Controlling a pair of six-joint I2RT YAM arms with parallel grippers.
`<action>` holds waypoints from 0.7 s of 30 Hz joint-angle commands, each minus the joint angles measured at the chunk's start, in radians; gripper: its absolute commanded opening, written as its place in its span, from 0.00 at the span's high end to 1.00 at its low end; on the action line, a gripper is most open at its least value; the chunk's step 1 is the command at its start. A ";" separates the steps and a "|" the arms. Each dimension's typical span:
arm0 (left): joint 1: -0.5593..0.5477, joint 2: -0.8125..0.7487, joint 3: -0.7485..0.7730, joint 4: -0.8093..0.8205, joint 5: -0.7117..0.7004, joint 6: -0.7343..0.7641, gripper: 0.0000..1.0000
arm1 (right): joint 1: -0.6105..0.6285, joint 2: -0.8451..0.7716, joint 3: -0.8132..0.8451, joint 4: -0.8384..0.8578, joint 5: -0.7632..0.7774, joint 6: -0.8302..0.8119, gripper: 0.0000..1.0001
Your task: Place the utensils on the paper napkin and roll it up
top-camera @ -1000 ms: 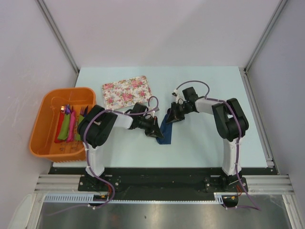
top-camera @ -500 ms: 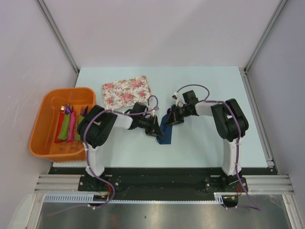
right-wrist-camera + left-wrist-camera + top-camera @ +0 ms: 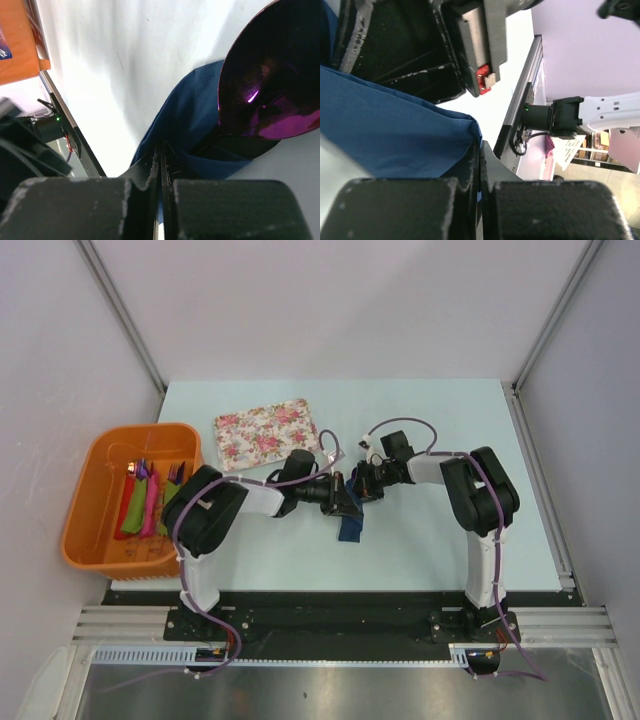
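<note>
Position: paper napkin (image 3: 350, 527) at centre of desk (image 3: 430, 430), long axis 12-to-6, trailing toward 6 o'clock from both claws. Left claw (image 3: 343, 502) and right claw (image 3: 366, 486) each pinched tight on its cloth, equally near. Purple spoon (image 3: 265, 85) bowl shows in the fold; other utensils in the orange tray.

No legible text, label, brand, number or sign on anything in any view.

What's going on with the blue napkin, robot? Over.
Left gripper, right gripper: both shut on napkin. Purple spoon poking out of fold. Tray off to side.
</note>
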 commanded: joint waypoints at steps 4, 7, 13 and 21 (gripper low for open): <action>-0.018 0.101 -0.003 0.079 -0.045 -0.030 1.00 | -0.002 0.030 -0.023 -0.021 0.076 -0.035 1.00; -0.007 0.116 -0.010 0.047 -0.074 0.013 1.00 | -0.002 0.020 -0.017 -0.030 0.073 -0.034 1.00; 0.012 0.146 -0.034 0.018 -0.084 0.044 1.00 | -0.008 -0.027 0.019 -0.047 0.027 -0.009 0.98; 0.016 0.158 -0.042 0.028 -0.070 0.049 1.00 | -0.081 -0.116 0.118 -0.125 -0.079 -0.007 0.91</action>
